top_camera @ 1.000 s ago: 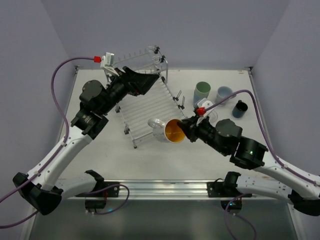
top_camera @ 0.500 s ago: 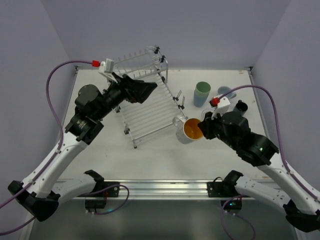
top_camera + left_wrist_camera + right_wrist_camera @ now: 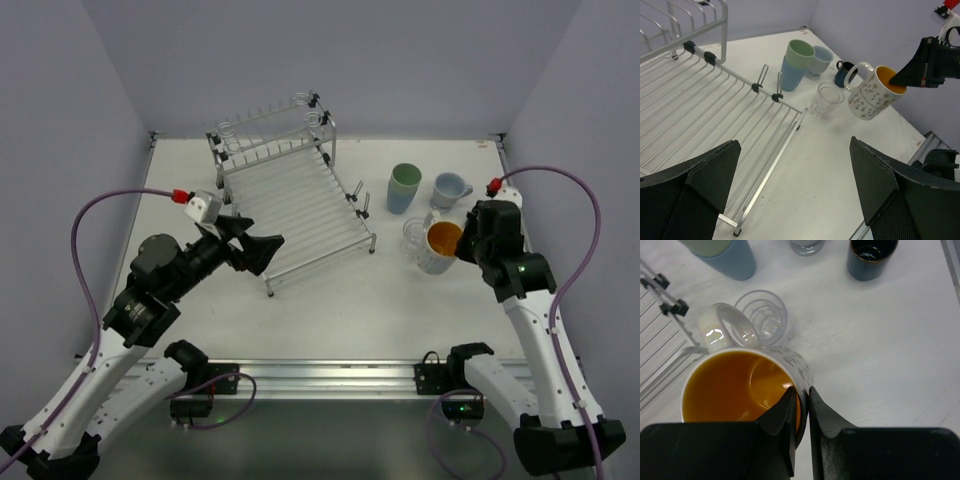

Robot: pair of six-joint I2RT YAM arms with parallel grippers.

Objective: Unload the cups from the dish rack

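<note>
The dish rack (image 3: 300, 205) (image 3: 700, 100) stands at the middle back with no cups on its rods. My right gripper (image 3: 462, 243) (image 3: 801, 392) is shut on the rim of the white cup with the orange inside (image 3: 438, 245) (image 3: 872, 92) (image 3: 740, 390), held tilted above the table beside the clear glass (image 3: 414, 234) (image 3: 762, 315). A pale green tumbler (image 3: 405, 180) (image 3: 800, 50) sits nested in a light blue tumbler (image 3: 789, 75). Beside them stand a pale grey mug (image 3: 450, 188) and a dark blue mug (image 3: 842, 72) (image 3: 870, 257). My left gripper (image 3: 262, 248) (image 3: 794, 141) hangs open and empty off the rack's near left corner.
The standing cups cluster at the back right of the white table (image 3: 330, 300). A metal rail (image 3: 330, 375) runs along the near edge, between the arm bases. Purple cables loop from both wrists. Walls close in on three sides.
My right arm carried the white cup from the rack's front edge rightward to beside the clear glass. My left arm drew back from the rack's rear toward the near left, jaws wide.
</note>
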